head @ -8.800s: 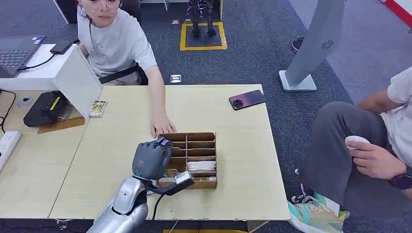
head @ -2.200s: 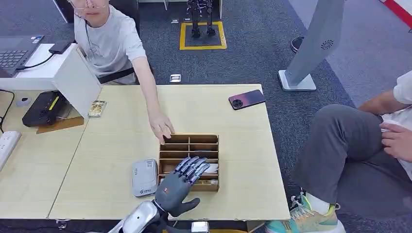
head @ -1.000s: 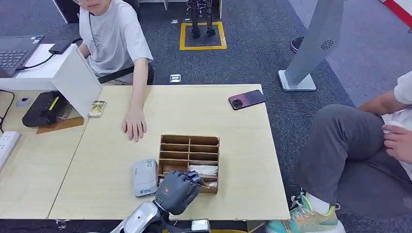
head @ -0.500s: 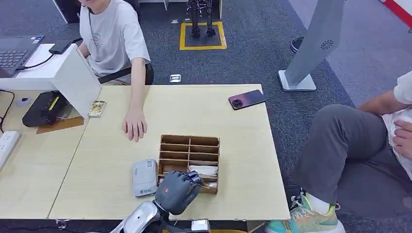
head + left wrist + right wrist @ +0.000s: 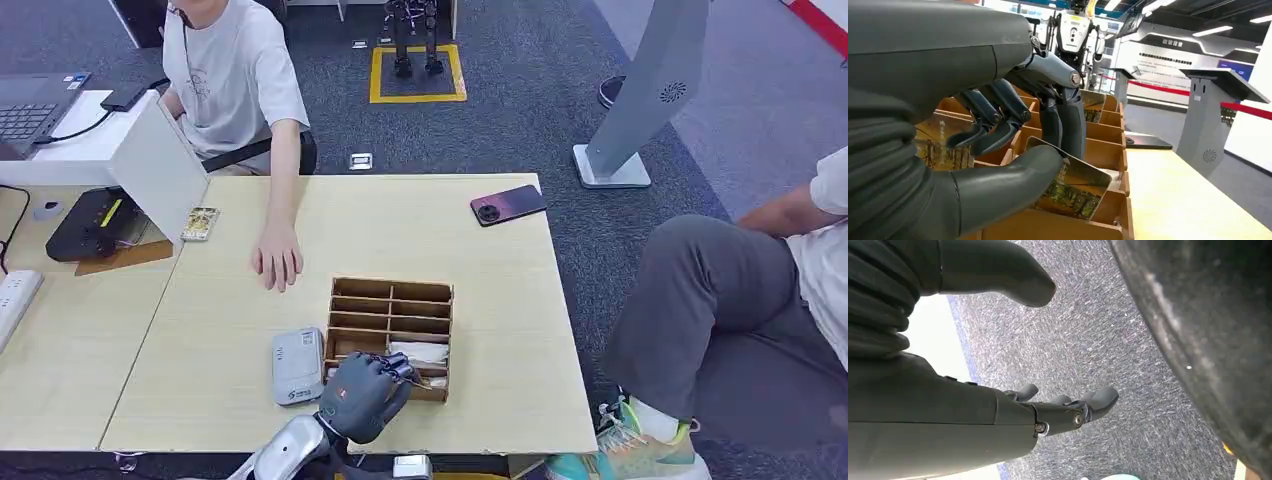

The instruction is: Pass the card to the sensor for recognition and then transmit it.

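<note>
Since the earlier frames, the left hand [image 5: 363, 392] has closed over the wooden organizer [image 5: 390, 300] and now pinches the card [image 5: 1073, 187] in its nearest compartment; pickup is under way. The sensor [image 5: 298, 365] lies just beside. The right hand [image 5: 1068, 410] hangs open. The head view hides the grip.
</note>
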Robot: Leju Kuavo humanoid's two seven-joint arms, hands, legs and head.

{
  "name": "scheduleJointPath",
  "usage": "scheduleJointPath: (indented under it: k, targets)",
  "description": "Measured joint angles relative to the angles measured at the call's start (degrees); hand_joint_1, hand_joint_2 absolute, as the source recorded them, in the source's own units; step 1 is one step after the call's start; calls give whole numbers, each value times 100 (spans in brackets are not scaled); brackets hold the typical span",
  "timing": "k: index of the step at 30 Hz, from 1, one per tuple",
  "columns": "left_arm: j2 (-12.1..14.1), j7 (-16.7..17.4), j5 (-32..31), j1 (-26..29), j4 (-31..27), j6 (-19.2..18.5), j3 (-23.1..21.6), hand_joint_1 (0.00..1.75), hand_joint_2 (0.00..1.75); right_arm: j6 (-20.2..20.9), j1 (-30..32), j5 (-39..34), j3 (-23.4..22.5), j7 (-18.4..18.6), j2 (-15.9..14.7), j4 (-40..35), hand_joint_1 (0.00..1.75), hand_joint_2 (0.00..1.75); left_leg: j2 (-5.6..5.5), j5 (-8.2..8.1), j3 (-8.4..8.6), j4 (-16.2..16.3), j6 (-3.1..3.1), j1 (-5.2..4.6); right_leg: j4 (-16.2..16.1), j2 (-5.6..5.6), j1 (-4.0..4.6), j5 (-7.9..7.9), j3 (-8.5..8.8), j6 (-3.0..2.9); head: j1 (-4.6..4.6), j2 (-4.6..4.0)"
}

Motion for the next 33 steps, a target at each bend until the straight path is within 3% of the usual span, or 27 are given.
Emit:
scheduleJointPath:
  k: [3,7,10,16,23,33]
  targets:
    - [0,-50,89,0,0,2,2,175,175,0,0,0,2,-2,0,0,0,175,0,0,0,0,0,0,0,0,0,0,0,0,0,0]
    - [4,-368,676,28,-57,-64,59,175,175,-2,1,-2,2,-2,0,0,0,175,0,0,1,0,0,0,0,0,0,0,0,0,0,0]
    - [63,-601,1095,59,-386,-164,166,175,175,-20,6,-7,2,-9,0,0,0,175,-2,0,1,0,0,0,0,-2,0,0,-1,0,0,0]
    - [317,-756,1440,58,-1230,-245,450,175,175,-37,15,-26,2,-55,0,0,0,175,-2,1,0,0,0,0,0,-3,0,0,-1,0,0,0]
    - [494,-935,1585,99,-1750,-173,671,175,175,-42,18,-37,2,-61,0,0,0,175,-2,1,0,0,0,0,0,-3,0,0,0,0,2,0]
    - [590,-940,1617,135,-1985,-149,813,175,175,-42,18,-37,2,-63,0,0,0,175,-2,1,1,0,0,0,0,-3,0,0,-1,0,0,0]
